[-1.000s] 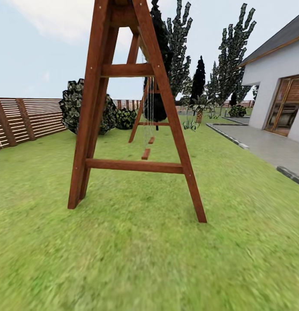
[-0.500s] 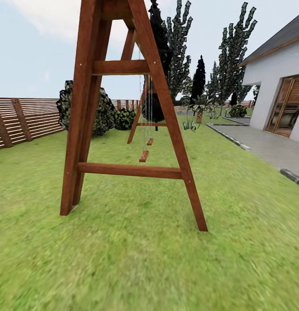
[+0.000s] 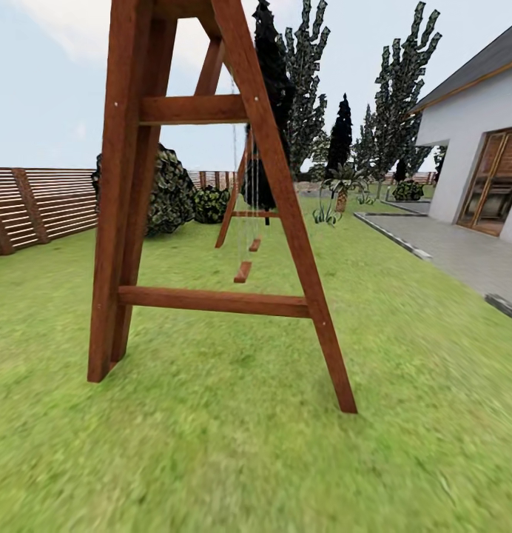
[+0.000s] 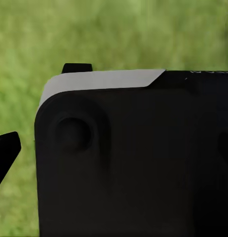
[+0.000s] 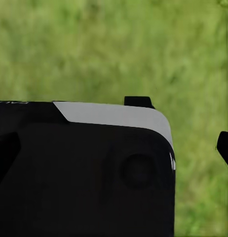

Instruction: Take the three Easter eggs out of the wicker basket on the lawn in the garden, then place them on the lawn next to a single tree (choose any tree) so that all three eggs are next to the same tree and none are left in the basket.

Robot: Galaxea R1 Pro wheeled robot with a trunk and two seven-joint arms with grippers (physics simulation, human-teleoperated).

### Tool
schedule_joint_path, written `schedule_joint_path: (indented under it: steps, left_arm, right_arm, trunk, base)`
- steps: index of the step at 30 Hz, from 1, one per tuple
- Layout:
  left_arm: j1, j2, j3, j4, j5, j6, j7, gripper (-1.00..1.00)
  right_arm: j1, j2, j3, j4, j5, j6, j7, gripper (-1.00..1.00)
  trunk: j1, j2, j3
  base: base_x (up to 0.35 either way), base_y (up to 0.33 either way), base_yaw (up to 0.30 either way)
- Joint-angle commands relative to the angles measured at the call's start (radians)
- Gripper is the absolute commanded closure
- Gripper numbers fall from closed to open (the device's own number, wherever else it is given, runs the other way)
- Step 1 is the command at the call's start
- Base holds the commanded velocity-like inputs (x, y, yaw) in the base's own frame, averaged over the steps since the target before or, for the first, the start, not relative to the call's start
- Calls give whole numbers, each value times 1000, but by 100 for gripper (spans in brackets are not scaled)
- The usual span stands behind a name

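Observation:
The Easter eggs and the wicker basket are out of view. The lawn (image 3: pixel 211 466) spreads bright green across the garden in the head view. Tall trees with dark, yellow-flecked leaf clumps (image 3: pixel 399 89) stand far off at the back, beside narrow black conifers (image 3: pixel 341 133). In the left wrist view a black fingertip (image 4: pixel 5 155) pokes in beside my dark body (image 4: pixel 133 163), over blurred grass. In the right wrist view another black fingertip (image 5: pixel 225 148) shows beside the same dark body (image 5: pixel 84 173). How far either pair of fingers is apart cannot be made out.
A tall brown wooden swing frame (image 3: pixel 211 300) stands on the grass right ahead, its seats (image 3: pixel 243 272) hanging behind. A slatted fence (image 3: pixel 41 207) runs along the left. Dark bushes (image 3: pixel 167 192) sit at the back left. A white house (image 3: pixel 470 133) and paved patio (image 3: pixel 463 259) lie right.
The whole head view has shifted: the swing frame looks larger and its near legs sit lower and further left, so the camera has moved forward. Nothing on the lawn has moved.

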Motion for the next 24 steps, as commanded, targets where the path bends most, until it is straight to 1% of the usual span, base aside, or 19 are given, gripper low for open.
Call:
schedule_joint_path:
  steps: [1, 7, 13, 17, 24]
  left_arm:
    - [1, 0, 0, -2, 2, 0, 0, -100]
    - [0, 0, 1, -2, 3, 0, 0, -100]
    - [1, 0, 2, -2, 3, 0, 1, -100]
    - [1, -1, 4, -2, 4, 0, 2, -100]
    - [1, -1, 6, -2, 5, 0, 3, -100]
  right_arm:
    - [-1, 0, 0, 1, 0, -3, 0, -100]
    - [-1, 0, 0, 1, 0, -3, 0, -100]
    - [-1, 0, 0, 1, 0, -3, 0, -100]
    - [-1, 0, 0, 1, 0, -3, 0, -100]
    - [-1, 0, 0, 1, 0, -3, 0, -100]
  trunk:
    - [1, 0, -1]
    - [1, 0, -1]
    - [1, 0, -1]
    - [1, 0, -1]
    - [1, 0, -1]
  base:
    - [312, -129, 0]
    - [287, -168, 0]
    - [211, -235, 0]
    - [100, -279, 0]
    - [23, -296, 0]
